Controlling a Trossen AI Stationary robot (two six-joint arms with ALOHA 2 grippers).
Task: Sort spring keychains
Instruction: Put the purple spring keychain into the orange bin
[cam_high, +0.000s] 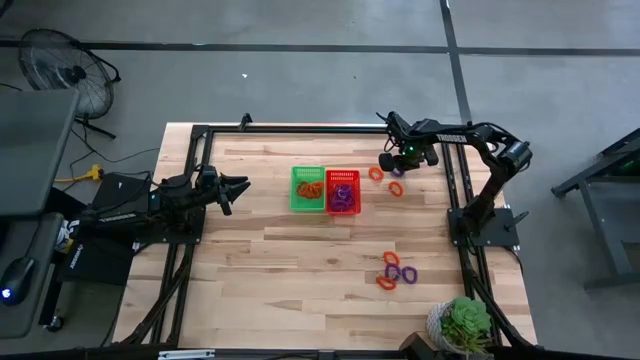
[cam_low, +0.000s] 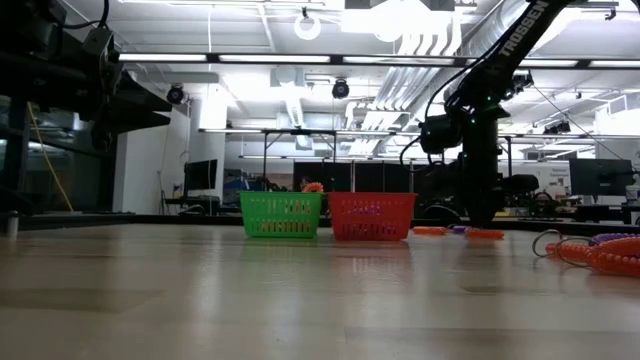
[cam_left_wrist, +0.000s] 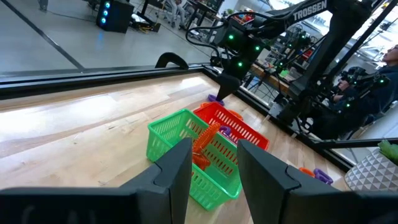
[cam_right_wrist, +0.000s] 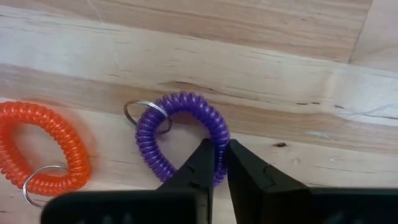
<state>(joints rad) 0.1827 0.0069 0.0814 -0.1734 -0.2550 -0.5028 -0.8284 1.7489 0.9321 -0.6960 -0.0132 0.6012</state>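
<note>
In the right wrist view a purple spring keychain (cam_right_wrist: 149, 140) lies flat on the wood with its metal ring (cam_right_wrist: 142, 112) at one end. My right gripper (cam_right_wrist: 219, 146) points down and is shut on its coil. An orange spring keychain (cam_right_wrist: 43, 149) lies just beside it. This is at the table's far right, where my right gripper (cam_high: 389, 162) stands. The green basket (cam_high: 308, 188) holds orange keychains and the red basket (cam_high: 342, 191) holds purple ones. My left gripper (cam_high: 236, 187) waits open at the left, pointing level toward the baskets. My right gripper pinches one side of the purple keychain's coil (cam_right_wrist: 219, 132) between its two fingertips, one finger inside the loop and one outside. The fingers come from above, pointing down. The keychain lies flat on the table.
More orange and purple keychains (cam_high: 396, 272) lie in a cluster near the right front of the table, and another orange one (cam_high: 397, 188) lies near my right gripper. A potted plant (cam_high: 466, 322) stands at the front right corner. Bare wood lies in front of the baskets.
</note>
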